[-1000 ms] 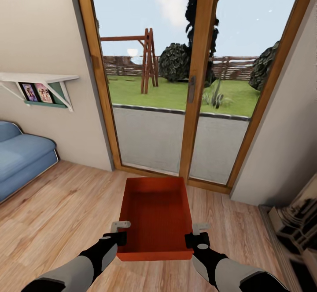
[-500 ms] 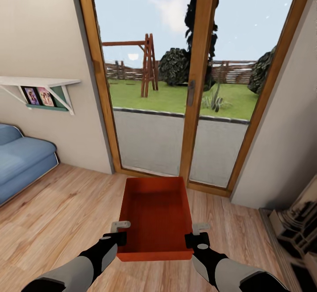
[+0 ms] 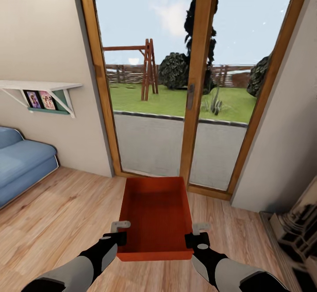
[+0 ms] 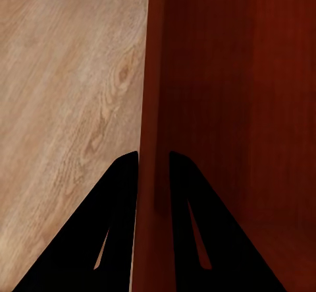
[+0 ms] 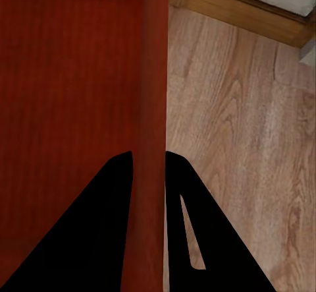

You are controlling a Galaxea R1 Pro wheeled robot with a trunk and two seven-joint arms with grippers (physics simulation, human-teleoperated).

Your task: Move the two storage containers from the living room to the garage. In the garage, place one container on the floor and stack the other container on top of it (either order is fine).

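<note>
From the head view, a red-orange rectangular plastic bin (image 3: 155,215), lidless and empty, was carried out in front of the robot, above the light wood plank floor (image 3: 57,208) of the living room. The left gripper (image 3: 118,235) pinched the bin's left wall near the robot's end, and the right gripper (image 3: 196,237) pinched the right wall opposite. Ahead stood a wood-framed glass patio door (image 3: 193,89), with a blue sofa (image 3: 22,162) off to the left under a white wall shelf (image 3: 39,87).

In the left wrist view, the two dark fingers (image 4: 122,193) straddled the thin red wall (image 4: 153,94), one inside and one outside, clamped on it. The right wrist view showed the same on the other side: fingers (image 5: 118,193) closed over the wall (image 5: 153,74), floorboards beyond.

The risk, as I judged it, lay in that grip. Both holds were narrow pinches near one end, so most of the bin hung forward; a sharp turn or an uneven move of one arm could tip it or slide a wall out from between the fingers. Driving on straight would also run its far end into the door.

Compared with a second earlier, the door and shelf sat lower in the head view and the sofa did too, so the camera had shifted; the bin and both grippers kept their places.
</note>
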